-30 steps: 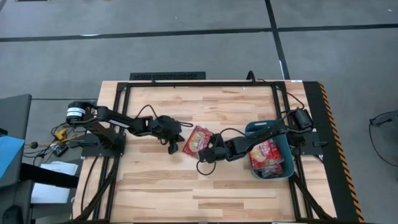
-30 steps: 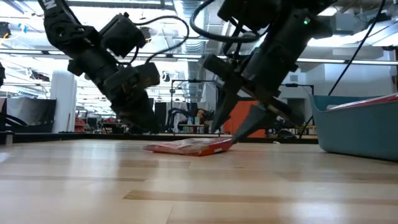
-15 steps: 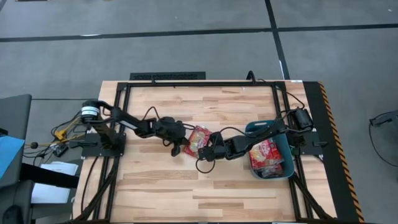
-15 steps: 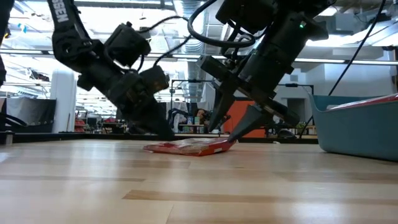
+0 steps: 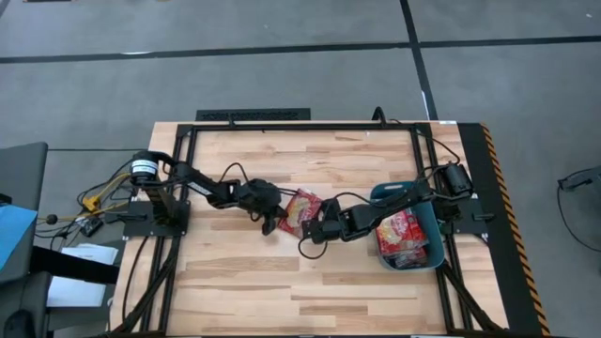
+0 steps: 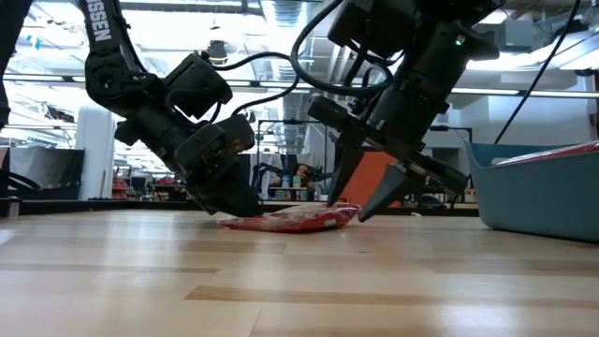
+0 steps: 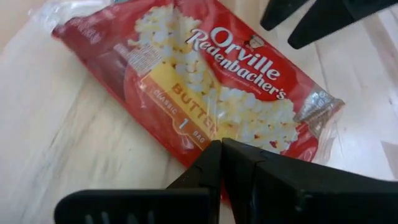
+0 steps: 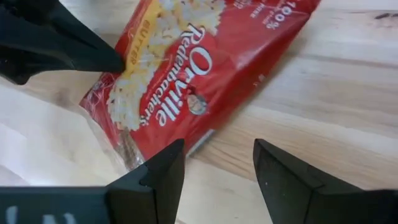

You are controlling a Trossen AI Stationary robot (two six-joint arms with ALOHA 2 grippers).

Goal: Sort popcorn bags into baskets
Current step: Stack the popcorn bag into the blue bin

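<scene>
the left gripper (image 5: 270, 222), clenched empty, presses its tip against one edge of a popcorn bag (image 5: 300, 211) flat on the table (image 5: 282, 282). the right gripper (image 5: 321, 225), released, straddles the opposite edge, basket (image 5: 434, 225) behind it.

High view: camera overhead, facing straight down, far enough to take in the whole counter (image 5: 310, 282) and the floor around it. Low view: camera at counter-top height, facing level across the wood into the room behind. Left wrist view: very close, looking past the left hand (image 7: 222, 149) onto one popcorn bag (image 7: 205, 81) near the counter's middle. Right wrist view: equally close, over the right hand (image 8: 219, 155), facing the same bag from the opposite side. All four views share that bag.
</scene>
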